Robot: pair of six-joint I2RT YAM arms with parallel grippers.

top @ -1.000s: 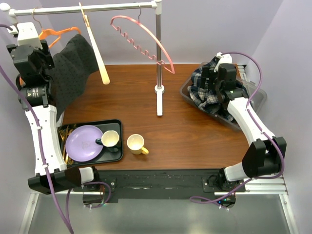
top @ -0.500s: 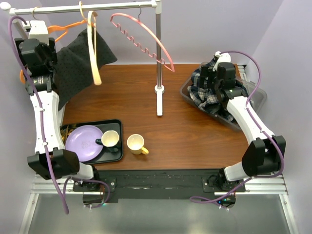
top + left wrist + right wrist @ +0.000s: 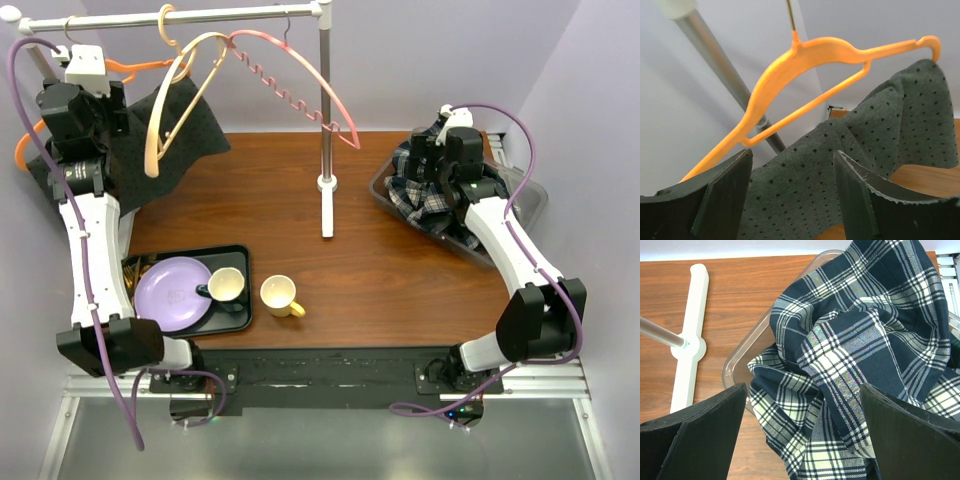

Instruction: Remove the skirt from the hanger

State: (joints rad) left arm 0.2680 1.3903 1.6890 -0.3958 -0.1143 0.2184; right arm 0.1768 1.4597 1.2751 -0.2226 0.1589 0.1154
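— Grey dotted skirt [image 3: 198, 122]: where does it sit against the upright pole [image 3: 324, 100]?

— Well left of the pole, up under the rail [image 3: 240, 13]. One corner is caught on the end hook of the orange hanger [image 3: 805, 55], and the rest sags below the hanger's lower bar.

— And the left gripper [image 3: 792, 155]?

— Farther left of the pole than the skirt is, close to the side wall [image 3: 20, 260]. Its fingers stand apart with the cloth lying across the gap. Whether they touch it, I cannot tell.

— What crowds that side?

— A cream hanger [image 3: 152, 150] tilts across the skirt in the top view, between the gripper and the pole. A pink hanger [image 3: 291, 48] hangs just left of the pole, its lower tip crossing to the pole's right.

— Any open room?

— Bare table [image 3: 400, 270] in front of the pole's foot, and rightward as far as the clear bin [image 3: 530, 205]. Near-left of the pole, a black tray [image 3: 240, 255] lies along the table's front edge with a yellow mug [image 3: 280, 295] just beside it.

— The right gripper [image 3: 801, 390]?

— Well right of the pole, over the bin, its fingers spread wide above the plaid garment [image 3: 850, 340].
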